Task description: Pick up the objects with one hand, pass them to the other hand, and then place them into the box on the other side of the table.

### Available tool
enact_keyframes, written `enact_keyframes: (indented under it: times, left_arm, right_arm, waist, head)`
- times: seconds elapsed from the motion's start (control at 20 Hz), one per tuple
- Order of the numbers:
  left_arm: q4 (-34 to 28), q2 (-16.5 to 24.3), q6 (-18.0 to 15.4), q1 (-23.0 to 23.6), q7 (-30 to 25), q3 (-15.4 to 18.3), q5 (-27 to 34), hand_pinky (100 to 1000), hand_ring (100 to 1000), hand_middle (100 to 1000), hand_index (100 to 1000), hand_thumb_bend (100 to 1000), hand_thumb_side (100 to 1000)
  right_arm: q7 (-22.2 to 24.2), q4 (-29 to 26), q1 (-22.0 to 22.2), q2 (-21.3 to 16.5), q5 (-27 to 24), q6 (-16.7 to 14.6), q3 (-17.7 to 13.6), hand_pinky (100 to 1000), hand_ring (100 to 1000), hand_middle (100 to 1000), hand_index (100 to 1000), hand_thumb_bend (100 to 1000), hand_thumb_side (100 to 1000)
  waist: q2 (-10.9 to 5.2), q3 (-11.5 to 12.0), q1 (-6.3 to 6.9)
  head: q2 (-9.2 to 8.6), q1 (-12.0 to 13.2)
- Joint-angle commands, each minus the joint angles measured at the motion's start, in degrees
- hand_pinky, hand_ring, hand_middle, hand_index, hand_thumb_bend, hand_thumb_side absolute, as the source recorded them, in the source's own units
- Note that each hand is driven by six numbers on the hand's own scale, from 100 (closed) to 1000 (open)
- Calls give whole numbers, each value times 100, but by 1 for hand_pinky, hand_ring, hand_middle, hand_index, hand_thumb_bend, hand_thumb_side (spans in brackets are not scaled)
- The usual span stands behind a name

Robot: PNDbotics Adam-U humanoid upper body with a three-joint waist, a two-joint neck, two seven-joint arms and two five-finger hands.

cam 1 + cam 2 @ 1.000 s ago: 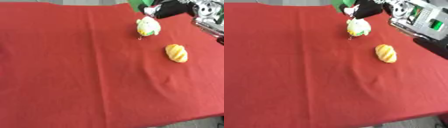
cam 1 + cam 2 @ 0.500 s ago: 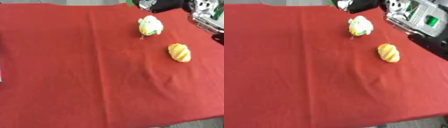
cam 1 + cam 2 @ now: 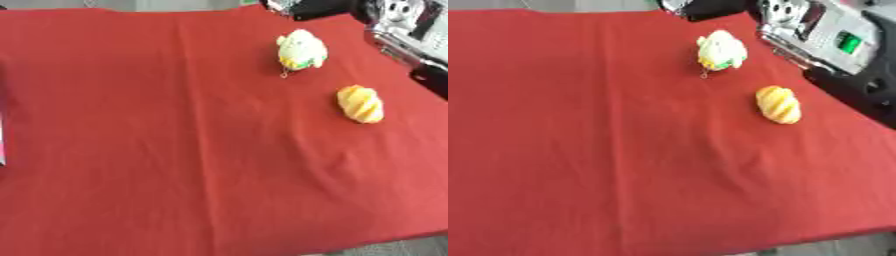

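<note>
A pale yellow and green plush toy (image 3: pixel 302 49) lies on the red cloth (image 3: pixel 175 150) at the far right. A yellow ridged bread-shaped object (image 3: pixel 360 103) lies nearer me, to its right. My right arm (image 3: pixel 824 35), silver and black, comes in from the upper right corner. Its black hand (image 3: pixel 319 7) shows only partly at the top edge, just beyond the plush toy and apart from it. My left hand shows in no view.
A thin pale and pink edge of something (image 3: pixel 3 145) shows at the left border of the left eye view. The cloth's front edge (image 3: pixel 798 242) runs along the bottom right.
My right hand has drawn back toward the top edge, away from the plush toy. The green thing beside it has almost left the view. Both objects stay in place.
</note>
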Motion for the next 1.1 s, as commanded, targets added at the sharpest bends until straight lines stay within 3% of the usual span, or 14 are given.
enact_keyframes:
  times: [0.05,0.4,1.1]
  left_arm:
    - [-78,301,-5,-163,-22,10,32,1000,798,744,703,100,566]
    - [-16,630,33,-476,-120,-168,6,1000,798,745,705,100,569]
    - [248,888,276,-1540,-548,-875,-277,985,802,752,715,100,518]
  right_arm:
    - [-86,-19,-10,-36,5,-65,33,640,508,360,570,100,100]
    - [-132,-19,77,110,-27,-177,255,634,500,354,565,100,100]
    - [-85,-19,-52,299,337,-128,542,639,504,355,564,100,100]
  waist:
    - [-182,11,103]
    - [-172,85,176]
    - [-221,241,273]
  head:
    - [-56,-13]
    - [-182,0]
    - [-110,-94]
